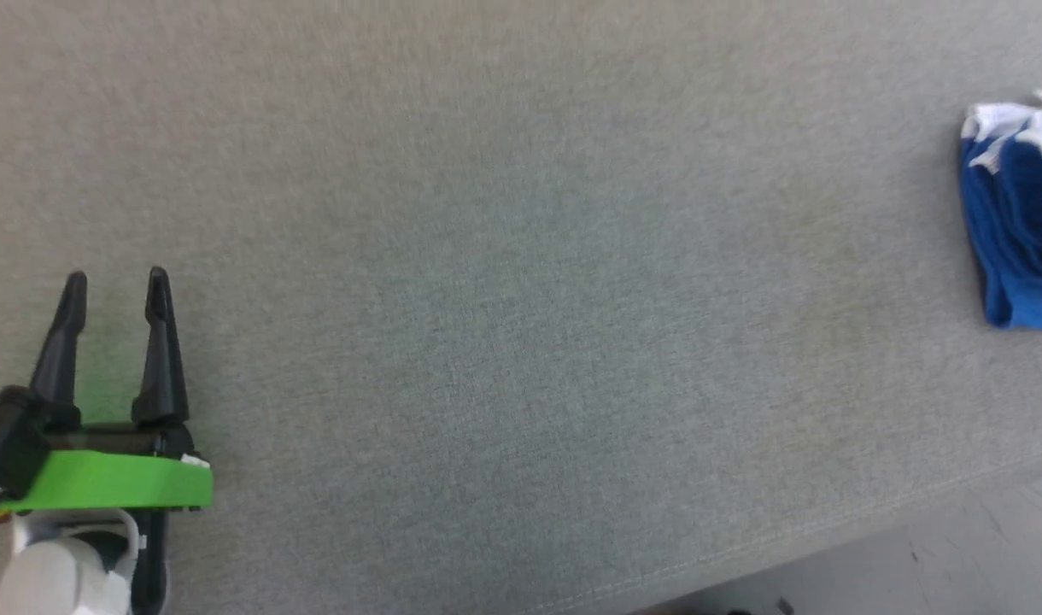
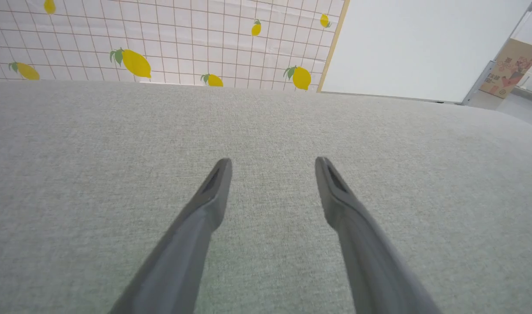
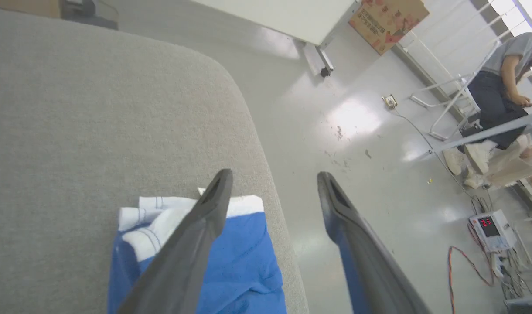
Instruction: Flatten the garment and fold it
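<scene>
The left claw (image 1: 115, 280) hangs released low over bare grey table (image 1: 521, 256), its 2 fingers parted with nothing between them; the left wrist view shows the same open gap above plain cloth (image 2: 273, 161). It seems parked there to leave the work to the other arm for now.

The garment (image 1: 1021, 231) lies well apart from that claw, far off to its right and somewhat beyond its fingertips, folded into a layered bundle with the white trim at the far end. It has already been flattened and folded.

The right claw (image 3: 273, 174) is also released, fingers spread wide and pointing past the table's rounded corner toward the floor (image 3: 357, 131). The garment (image 3: 244, 257) sits under it and toward its left finger, which crosses over the blue cloth; whether that finger touches the cloth, I cannot tell. The claw is probably moving away after letting go of the bundle, which lies just beside the table's edge and may slip off if pushed outward.
</scene>
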Motion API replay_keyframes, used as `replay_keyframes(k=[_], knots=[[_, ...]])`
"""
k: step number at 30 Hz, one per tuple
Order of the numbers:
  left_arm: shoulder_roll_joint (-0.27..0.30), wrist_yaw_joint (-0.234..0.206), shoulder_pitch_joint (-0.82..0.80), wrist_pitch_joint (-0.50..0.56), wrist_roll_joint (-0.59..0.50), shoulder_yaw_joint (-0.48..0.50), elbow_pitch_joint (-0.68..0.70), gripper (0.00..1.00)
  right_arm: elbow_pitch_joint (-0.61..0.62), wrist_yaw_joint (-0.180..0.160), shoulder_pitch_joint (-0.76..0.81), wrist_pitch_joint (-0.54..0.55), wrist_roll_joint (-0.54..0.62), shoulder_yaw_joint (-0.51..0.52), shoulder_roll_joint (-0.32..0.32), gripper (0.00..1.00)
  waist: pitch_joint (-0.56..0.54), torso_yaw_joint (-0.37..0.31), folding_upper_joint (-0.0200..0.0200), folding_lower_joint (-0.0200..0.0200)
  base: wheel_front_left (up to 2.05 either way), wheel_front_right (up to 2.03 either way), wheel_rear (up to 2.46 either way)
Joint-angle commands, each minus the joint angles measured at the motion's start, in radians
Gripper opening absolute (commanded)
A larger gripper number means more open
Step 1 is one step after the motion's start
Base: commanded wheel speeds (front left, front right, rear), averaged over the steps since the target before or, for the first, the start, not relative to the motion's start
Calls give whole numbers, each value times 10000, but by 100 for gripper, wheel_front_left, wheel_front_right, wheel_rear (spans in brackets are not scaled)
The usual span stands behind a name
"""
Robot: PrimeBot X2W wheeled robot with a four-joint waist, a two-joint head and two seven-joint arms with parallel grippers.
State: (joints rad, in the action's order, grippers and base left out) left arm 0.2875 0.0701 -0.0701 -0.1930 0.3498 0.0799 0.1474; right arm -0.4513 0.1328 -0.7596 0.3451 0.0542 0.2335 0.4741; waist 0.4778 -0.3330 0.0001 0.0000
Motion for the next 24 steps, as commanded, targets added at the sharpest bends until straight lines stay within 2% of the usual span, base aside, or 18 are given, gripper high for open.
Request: replay_keyframes(k=[1, 5, 6, 16, 19, 24], knots=[[-97, -93, 140, -133, 71, 18, -67, 100, 251, -21, -224, -246, -247, -276, 1, 100, -835, 110, -1, 0, 0, 0, 0], [-365, -259, 180, -319, 95, 23, -365, 100, 1003, -21, -530, -1003, -923, -745, -486, 100, -1513, 314, -1, 0, 0, 0, 0], [-529, -395, 157, -399, 131, 80, -539, 100, 1492, -21, -599, -1683, -1210, -740, -1065, 100, -1838, 490, -1, 0, 0, 0, 0], [-1012, -743, -20, -627, 49, 238, -1216, 100, 2831, -21, 808, -3934, -1867, -1393, -3602, 100, -2994, 1524, -1, 0, 0, 0, 0], [-1140, -840, -113, -653, -38, 263, -1335, 100, 2962, -21, 1485, -4486, -2094, -1464, -4042, 100, -3195, 1824, -1, 0, 0, 0, 0], [-1364, -889, -226, -676, -198, 208, -1558, 100, 2884, -21, 2770, -5494, -2543, -1731, -4228, 100, -3557, 2322, -1, 0, 0, 0, 0]])
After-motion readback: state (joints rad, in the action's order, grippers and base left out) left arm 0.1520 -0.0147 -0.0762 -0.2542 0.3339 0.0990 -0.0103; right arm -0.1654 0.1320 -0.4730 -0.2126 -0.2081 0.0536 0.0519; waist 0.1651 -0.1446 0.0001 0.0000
